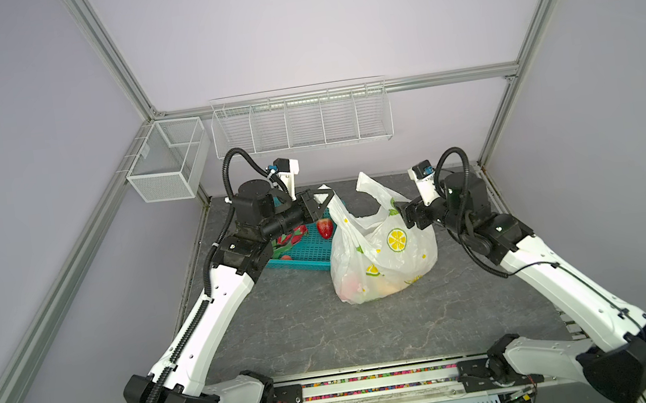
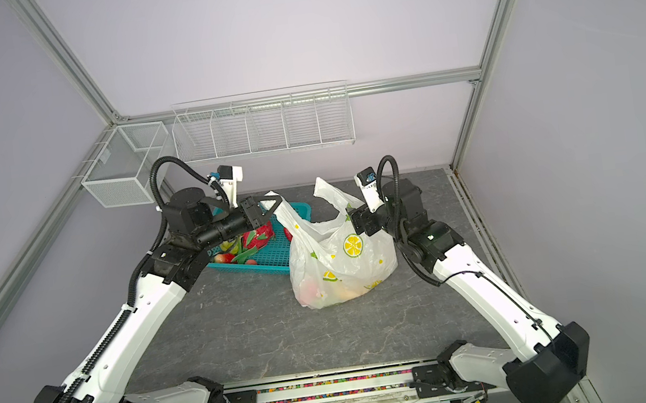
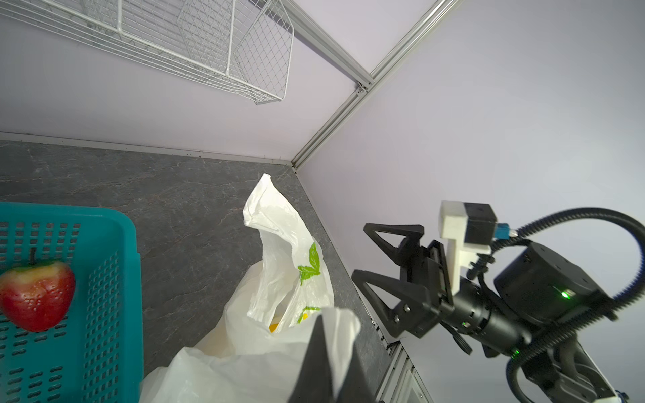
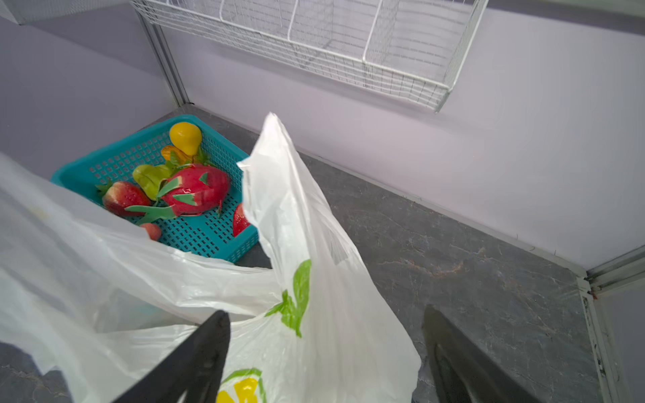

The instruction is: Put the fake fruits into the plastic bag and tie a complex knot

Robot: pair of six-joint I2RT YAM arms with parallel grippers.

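A lemon-print plastic bag (image 1: 382, 254) stands mid-table (image 1: 329, 335), just beside a teal basket (image 1: 299, 263), as 2 robot arms work at its mouth. The left gripper (image 1: 324, 197), fingers pressed together on the white film of 1 handle, holds that side of the bag up near the basket; the left wrist view shows the plastic pinched between the dark fingers. The right gripper (image 3: 360, 252) hovers at the bag's opposite side, fingers spread wide and gripping nothing, the bag's rim lying between them in the right wrist view. The other handle (image 1: 370, 188) stands free and upright between the 2 grippers. Some fake fruits (image 1: 369, 284) show as pale shapes through the bag's bottom, while a dragon fruit (image 4: 195, 190), strawberries (image 4: 125, 199) and a yellow piece (image 4: 185, 136) lie in the basket. Loading looks only part done, and no knot is tied. To do this step well, the left pinch should hold high and steady so the mouth gapes. The right arm should lift clear of the free handle before crossing to the basket, since the thin film could snag and tip the bag. Each glossy fruit is best gripped across its widest part and let go low inside the mouth.
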